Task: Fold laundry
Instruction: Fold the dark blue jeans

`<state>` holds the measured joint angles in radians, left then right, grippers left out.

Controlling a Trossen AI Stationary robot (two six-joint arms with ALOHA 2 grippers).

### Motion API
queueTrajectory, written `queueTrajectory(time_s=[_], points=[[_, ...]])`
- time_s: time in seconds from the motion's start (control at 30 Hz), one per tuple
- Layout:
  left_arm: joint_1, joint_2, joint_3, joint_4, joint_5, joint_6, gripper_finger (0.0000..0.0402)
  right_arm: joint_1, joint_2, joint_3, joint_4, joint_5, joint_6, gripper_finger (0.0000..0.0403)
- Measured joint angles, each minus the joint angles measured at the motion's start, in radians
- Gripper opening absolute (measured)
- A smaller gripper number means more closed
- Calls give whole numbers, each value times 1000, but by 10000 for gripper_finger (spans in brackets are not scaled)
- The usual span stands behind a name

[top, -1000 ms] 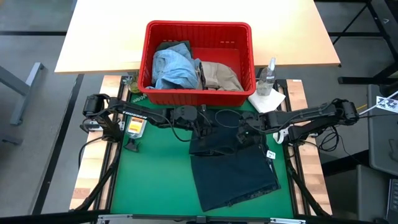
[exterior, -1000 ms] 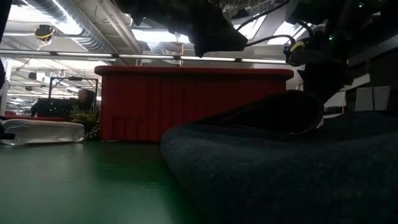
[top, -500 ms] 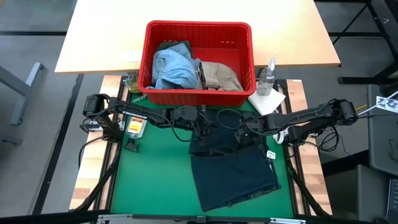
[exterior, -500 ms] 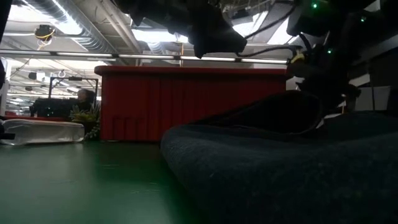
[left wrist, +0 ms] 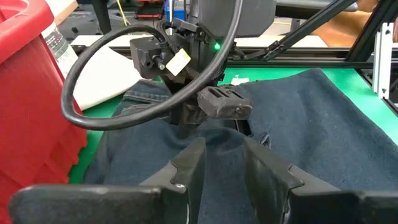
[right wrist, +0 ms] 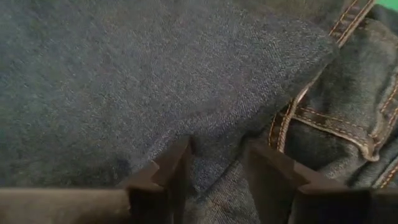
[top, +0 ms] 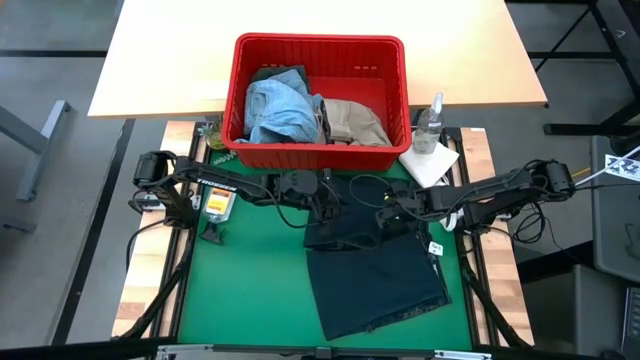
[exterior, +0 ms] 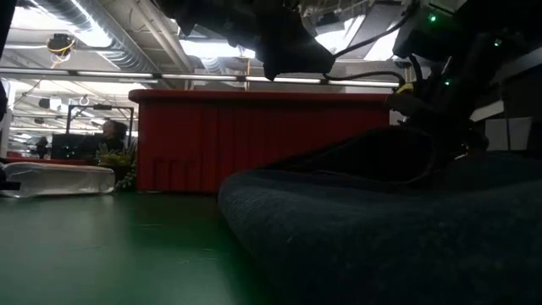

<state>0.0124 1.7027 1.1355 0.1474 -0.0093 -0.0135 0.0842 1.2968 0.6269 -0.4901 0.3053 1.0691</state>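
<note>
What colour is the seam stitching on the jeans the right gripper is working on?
Tan-orange stitching on dark navy jeans; clearest in the right wrist view.

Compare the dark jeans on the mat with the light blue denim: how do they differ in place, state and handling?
The dark jeans lie spread on the green mat; the light blue denim sits bunched in the red basket. The jeans are navy, the denim pale. The right gripper is on the jeans and the left hovers open above them; nothing touches the denim. Both are soft denim garments.
</note>
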Motion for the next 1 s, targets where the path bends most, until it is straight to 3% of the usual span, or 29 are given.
queueTrajectory(time_s=[0.17, 0.4, 0.6, 0.8, 1.0], points=[[0, 0, 0, 0, 0, 0, 101, 0, 0, -8, 3, -2, -5, 123], [0, 0, 0, 0, 0, 0, 101, 0, 0, -8, 4, 57, -90, 12], [0, 0, 0, 0, 0, 0, 101, 0, -17, 30, -40, 73, -220, 22], [0, 1, 0, 0, 0, -1, 101, -3, -65, 107, -215, 170, -398, 10], [0, 1, 0, 0, 0, -1, 101, -9, -69, 130, -342, 190, -524, 7]])
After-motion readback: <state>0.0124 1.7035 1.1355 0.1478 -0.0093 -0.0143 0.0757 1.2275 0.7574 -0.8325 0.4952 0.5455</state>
